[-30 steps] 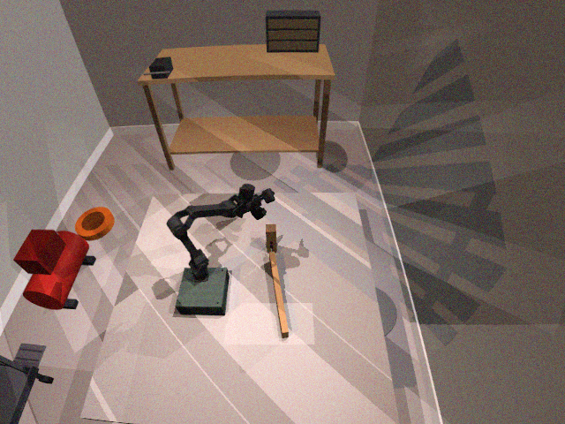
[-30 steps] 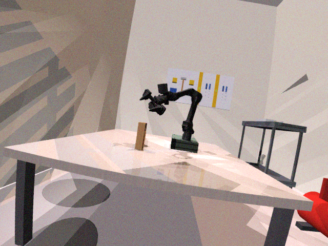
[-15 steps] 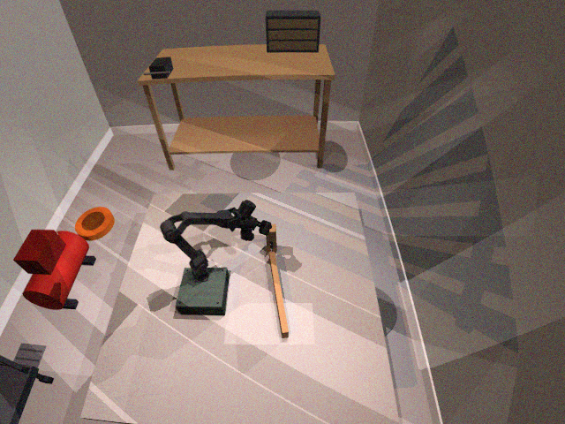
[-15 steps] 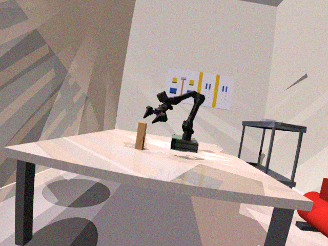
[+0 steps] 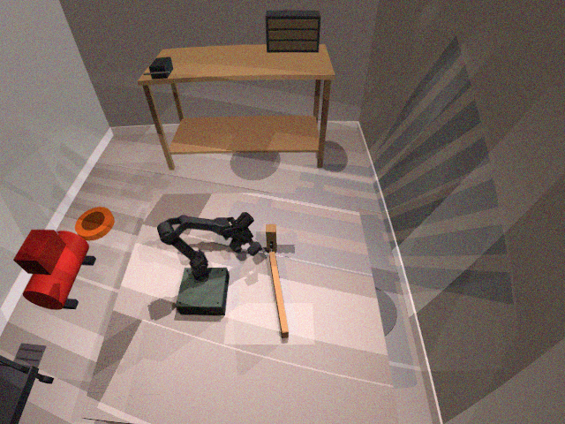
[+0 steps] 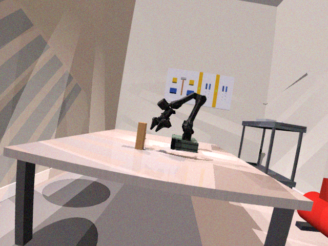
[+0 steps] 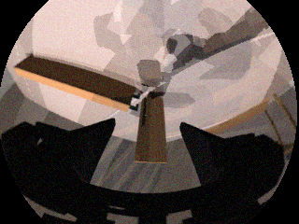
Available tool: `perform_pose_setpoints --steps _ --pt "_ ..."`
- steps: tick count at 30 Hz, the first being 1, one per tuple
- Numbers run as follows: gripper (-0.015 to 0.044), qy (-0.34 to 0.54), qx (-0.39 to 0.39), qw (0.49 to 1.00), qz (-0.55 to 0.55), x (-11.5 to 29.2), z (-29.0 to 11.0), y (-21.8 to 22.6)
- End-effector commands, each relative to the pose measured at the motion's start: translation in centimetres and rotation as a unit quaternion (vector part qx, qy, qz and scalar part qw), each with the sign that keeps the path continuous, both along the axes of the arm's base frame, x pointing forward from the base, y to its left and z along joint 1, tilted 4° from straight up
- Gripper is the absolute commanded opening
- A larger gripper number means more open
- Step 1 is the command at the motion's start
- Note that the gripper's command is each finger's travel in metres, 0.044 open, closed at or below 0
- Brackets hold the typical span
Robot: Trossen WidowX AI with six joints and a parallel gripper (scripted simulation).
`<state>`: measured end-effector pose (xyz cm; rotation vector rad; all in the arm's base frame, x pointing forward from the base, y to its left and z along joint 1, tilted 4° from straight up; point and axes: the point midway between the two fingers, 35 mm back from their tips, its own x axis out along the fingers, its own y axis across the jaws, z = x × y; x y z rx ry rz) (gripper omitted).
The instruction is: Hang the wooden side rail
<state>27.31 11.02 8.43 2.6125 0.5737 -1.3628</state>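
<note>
A workshop: behind the pale table (image 6: 79, 156) hangs a tool board (image 6: 198, 88), with a wooden workbench (image 5: 237, 64) and drawer chest (image 5: 292, 31) nearby.

1 black arm (image 5: 200, 224) rises from its green base (image 5: 218, 305) at lower centre of top view, elbow folded upper left, forearm reaching right. Wrist pitched down. Gripper (image 6: 158, 125) mid-frame in exterior view, jaws wide apart, nothing between the 2 fingers.
</note>
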Motion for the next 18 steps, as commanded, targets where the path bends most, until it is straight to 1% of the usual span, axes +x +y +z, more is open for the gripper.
perform_pose_setpoints --steps 1,18 --pt "0.044 0.002 0.002 1.0 -0.012 -0.18 -0.03 -0.25" --pt "0.044 0.001 0.0 1.0 -0.008 -0.17 -0.05 -0.26"
